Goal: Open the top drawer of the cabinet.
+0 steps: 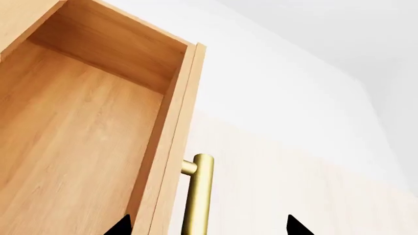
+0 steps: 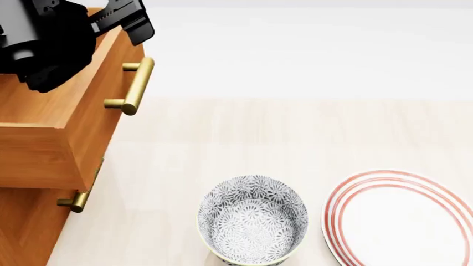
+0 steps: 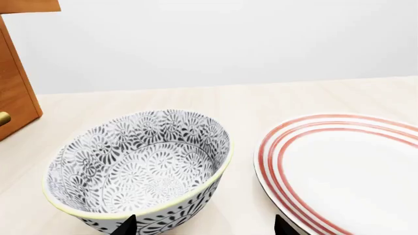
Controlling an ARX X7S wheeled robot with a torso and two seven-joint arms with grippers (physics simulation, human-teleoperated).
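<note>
The top drawer (image 2: 52,127), stiff and pulled out of the cabinet (image 2: 22,233), is best held by its handle (image 2: 137,86); the left gripper (image 1: 207,227), spread open, holds nothing.

head: high, looking down | wrists: low, close — right shares bowl (image 3: 137,169) with head

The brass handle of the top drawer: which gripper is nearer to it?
Left. The left gripper is open around the top drawer's brass handle. The right gripper is over by the bowl.
</note>
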